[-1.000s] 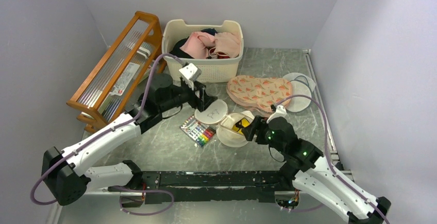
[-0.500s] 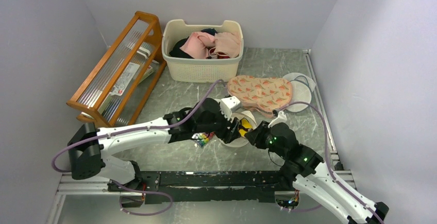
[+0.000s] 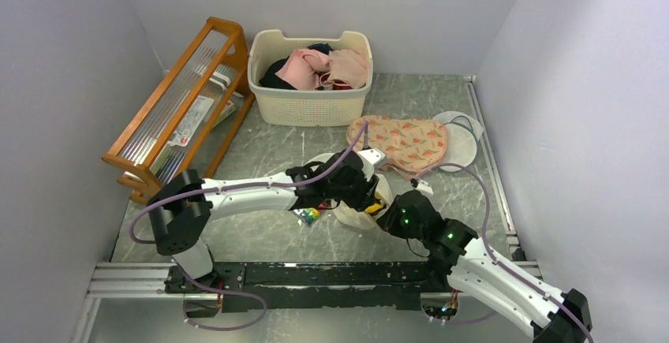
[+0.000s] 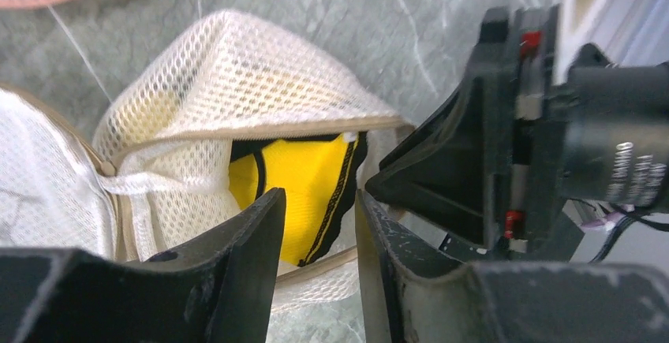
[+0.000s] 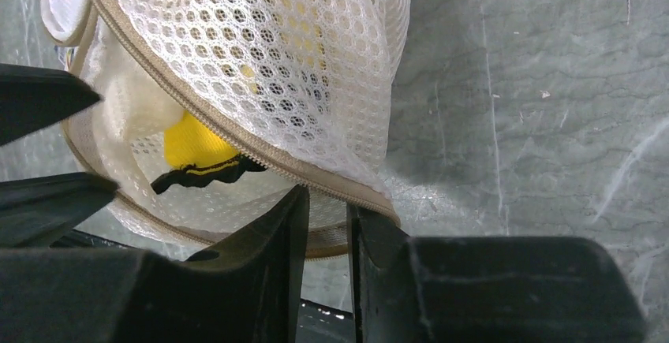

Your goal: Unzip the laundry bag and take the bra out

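**Opened, not yet emptied**

Left wrist view: the left gripper (image 4: 318, 201) is hovering at the mouth of the laundry bag (image 4: 237, 67), its 2 dark fingers standing a narrow gap apart with nothing clamped between them. Through that gap the bra (image 4: 304, 177) is showing inside the bag: a smooth, bright yellow cup edged in black trim. The bag itself is slumping as a soft cream shell of open honeycomb mesh with a beige bound rim.

Right wrist view: the right gripper (image 5: 325, 201) is pinching the bag's lower rim, with the beige zip (image 5: 237, 134) tape running straight into its nearly closed fingers. The mesh lid is arching up over the opening, and a corner of yellow is peeking out beneath it. The table (image 5: 513, 122) is looking hard and marbled, grey-green.

Top view: the bag is lying near the front middle of the table, between the 2 grippers, in front of the peach printed fabric (image 3: 398, 142) and well apart from the basket (image 3: 308, 106).

Judging by this, the unzipping is finished and the removal is under way. The next move is asking the left fingers to go deeper, close on the cup's edge and draw it out while the right is anchoring the rim.
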Tool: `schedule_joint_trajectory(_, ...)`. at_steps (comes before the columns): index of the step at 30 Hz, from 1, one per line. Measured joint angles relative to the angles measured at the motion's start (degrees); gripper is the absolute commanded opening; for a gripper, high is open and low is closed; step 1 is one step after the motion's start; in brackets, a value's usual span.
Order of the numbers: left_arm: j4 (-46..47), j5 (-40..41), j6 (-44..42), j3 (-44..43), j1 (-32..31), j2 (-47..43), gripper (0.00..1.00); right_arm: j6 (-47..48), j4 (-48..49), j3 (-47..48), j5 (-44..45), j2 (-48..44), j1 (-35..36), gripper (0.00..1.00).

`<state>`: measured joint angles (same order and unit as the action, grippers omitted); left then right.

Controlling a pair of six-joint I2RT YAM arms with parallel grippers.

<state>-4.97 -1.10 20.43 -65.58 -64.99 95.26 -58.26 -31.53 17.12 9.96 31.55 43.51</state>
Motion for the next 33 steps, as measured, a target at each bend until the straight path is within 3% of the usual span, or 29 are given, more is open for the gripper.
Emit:
schedule_joint_trajectory(8, 2.89, 0.02, 2.36, 3.67, 0.0, 1.86, 0.58, -0.9, 0.11, -0.44, 0.46, -2.84, 0.0, 0.26)
schedule_joint_trajectory(13, 3.37, -0.42, 2.16, 1.99, 0.0, 5.03, 0.74, -1.22, -0.13, -0.44, 1.25, -4.11, 0.0, 0.26)
schedule_joint_trajectory(16, 3.69, -0.94, 1.79, 1.4, -0.15, 6.34, 0.77, -1.38, -0.46, -0.44, 1.84, -4.83, 0.0, 0.27)
schedule_joint_trajectory(30, -0.46, 4.26, -3.26, -6.01, -1.77, 12.04, 0.37, -2.14, -1.49, -0.44, 3.67, -6.12, 0.0, 0.29)
schedule_joint_trajectory(33, -1.01, 4.72, -4.0, -6.21, -1.88, 12.09, 0.24, -2.45, -1.57, -0.44, 4.31, -7.32, 0.0, 0.31)
